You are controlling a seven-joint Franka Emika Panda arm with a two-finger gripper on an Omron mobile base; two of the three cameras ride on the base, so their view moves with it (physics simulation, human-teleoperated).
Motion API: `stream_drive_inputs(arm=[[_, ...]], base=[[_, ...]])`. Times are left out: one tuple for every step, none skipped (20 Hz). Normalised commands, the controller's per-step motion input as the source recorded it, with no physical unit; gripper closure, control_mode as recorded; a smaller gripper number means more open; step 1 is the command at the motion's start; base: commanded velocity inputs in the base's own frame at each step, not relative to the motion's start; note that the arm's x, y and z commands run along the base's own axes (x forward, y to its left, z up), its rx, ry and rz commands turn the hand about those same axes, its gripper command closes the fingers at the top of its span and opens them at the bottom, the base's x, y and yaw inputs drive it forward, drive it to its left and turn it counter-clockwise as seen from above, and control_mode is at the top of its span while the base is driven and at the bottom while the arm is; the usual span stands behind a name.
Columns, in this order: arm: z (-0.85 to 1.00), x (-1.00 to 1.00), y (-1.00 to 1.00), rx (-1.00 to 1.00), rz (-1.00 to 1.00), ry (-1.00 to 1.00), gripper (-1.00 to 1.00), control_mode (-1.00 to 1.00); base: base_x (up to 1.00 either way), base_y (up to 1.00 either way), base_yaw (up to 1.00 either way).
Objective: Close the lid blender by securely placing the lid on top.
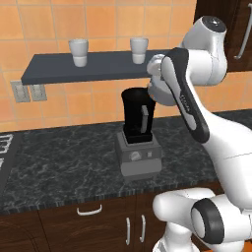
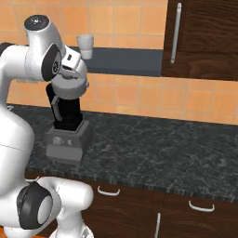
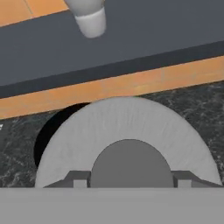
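Hand view is showing the fingers [image 3: 131,183] pinching the lid [image 3: 127,127] by its knob, sitting off-centre over the blender [image 3: 57,127], so sliding it left looks best.

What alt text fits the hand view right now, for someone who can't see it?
The claw grips the darker knob of the round light-grey lid, held above the blender, whose dark jar mouth peeks out at the lid's left edge. Beyond lie the black counter, orange tiles, a dark shelf and a white cup.
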Motion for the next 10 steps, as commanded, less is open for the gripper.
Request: stream_drive_inputs(arm=[[0.00,-0.15,0.52,-0.09,0.17,0.00,1.00,-1.00],[-0.03,0.00,0.49,-0.07,0.16,0.00,1.00,-1.00],[-0.16,-0.02,0.56,-0.09,0.15,0.00,1.00,-1.00],[-0.17,0.00,0.50,-0.12,0.19,0.00,1.00,-1.00],[0.00,-0.06,0.45,-0.11,0.17,-0.05,1.00,-1.00],[0.00,-0.09,0.46,-0.11,0.13,-0.12,1.00,-1.00],[0.04,0.00,0.59,-0.12,0.11,-0.12,1.00,-1.00],[0.06,0.00,0.65,-0.10,0.10,-0.12,1.00,-1.00],[0.00,0.01,0.66,-0.12,0.08,-0.05,1.00,-1.00],[0.00,0.16,0.56,-0.11,0.07,-0.01,1.00,-1.00]], base=[[0.00,0.00,0.00],[0.00,0.00,0.00],[0.00,0.00,0.00],[0.00,0.00,0.00],[0.00,0.00,0.00],[0.00,0.00,0.00],[0.00,0.00,0.00],[0.00,0.00,0.00],[0.00,0.00,0.00],[0.00,0.00,0.00]])
